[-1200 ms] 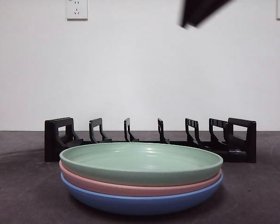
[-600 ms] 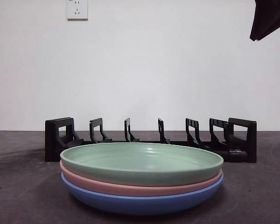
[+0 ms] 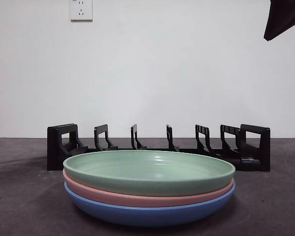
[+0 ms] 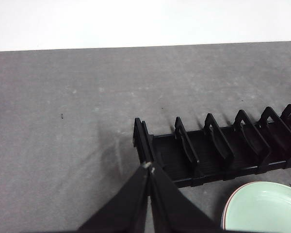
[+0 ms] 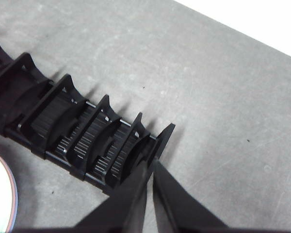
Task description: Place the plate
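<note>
Three round, smooth plates sit in a stack near the front edge of the grey bench point(image 3: 19, 196). The green plate point(image 3: 148, 172) is on top, the pink plate point(image 3: 147, 198) is in the middle, and the blue plate point(image 3: 147, 212) is at the bottom. Just behind them stands a long black rack point(image 3: 157, 147) with upright bars and open slots. Nothing sits in the slots. The front view shows only one black arm tip point(image 3: 283, 17) at the top corner. The wrist views look down on the rack ends and the rough, speckled bench. The left end effector point(image 4: 149, 170) is closed tight and holds nothing. The right end effector point(image 5: 152, 162) is closed too, with nothing in it.
</note>
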Robot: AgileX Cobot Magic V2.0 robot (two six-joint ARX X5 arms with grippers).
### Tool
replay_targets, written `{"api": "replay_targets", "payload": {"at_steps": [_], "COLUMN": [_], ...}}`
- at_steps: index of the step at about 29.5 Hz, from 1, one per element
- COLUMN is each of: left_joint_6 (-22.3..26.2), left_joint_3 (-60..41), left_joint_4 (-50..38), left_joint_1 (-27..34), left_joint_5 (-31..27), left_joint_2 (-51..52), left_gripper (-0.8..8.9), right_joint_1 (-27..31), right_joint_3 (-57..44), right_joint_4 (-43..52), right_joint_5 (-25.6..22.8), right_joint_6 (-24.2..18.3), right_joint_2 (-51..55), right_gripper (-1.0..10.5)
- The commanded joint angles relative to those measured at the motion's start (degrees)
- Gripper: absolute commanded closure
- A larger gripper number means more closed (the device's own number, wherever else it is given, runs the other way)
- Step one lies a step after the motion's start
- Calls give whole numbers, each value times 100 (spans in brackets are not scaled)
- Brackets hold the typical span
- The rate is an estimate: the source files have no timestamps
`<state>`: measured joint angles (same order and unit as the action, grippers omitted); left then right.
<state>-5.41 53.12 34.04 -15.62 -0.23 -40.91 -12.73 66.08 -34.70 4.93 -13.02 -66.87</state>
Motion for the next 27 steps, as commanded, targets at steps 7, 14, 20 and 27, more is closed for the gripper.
{"api": "replay_targets", "payload": {"at_steps": [7, 14, 20, 27], "left_joint_6": [411, 55, 17, -243], "left_joint_3": [-1757, -4312, -5134, -5233], "left_joint_4": [-1563, -2542, -2658, -2306], "left_joint_1": [483, 1440, 1683, 1705], "left_joint_5": [-173, -127, -125, -105], "left_joint_2": [1123, 3123, 3982, 4044], "left_gripper": [805, 806, 806, 805], "right_joint_1": [-15, -15, -15, -15], "right_joint_3": [39, 39, 39, 39], "right_joint_4": [356, 599, 614, 640], "right_joint_5": [-4, -2, -2, -2], "right_joint_6": [98, 98, 98, 98], "right_joint_2": [-15, -15, -13, -9], "right_gripper": [928, 928, 928, 928]}}
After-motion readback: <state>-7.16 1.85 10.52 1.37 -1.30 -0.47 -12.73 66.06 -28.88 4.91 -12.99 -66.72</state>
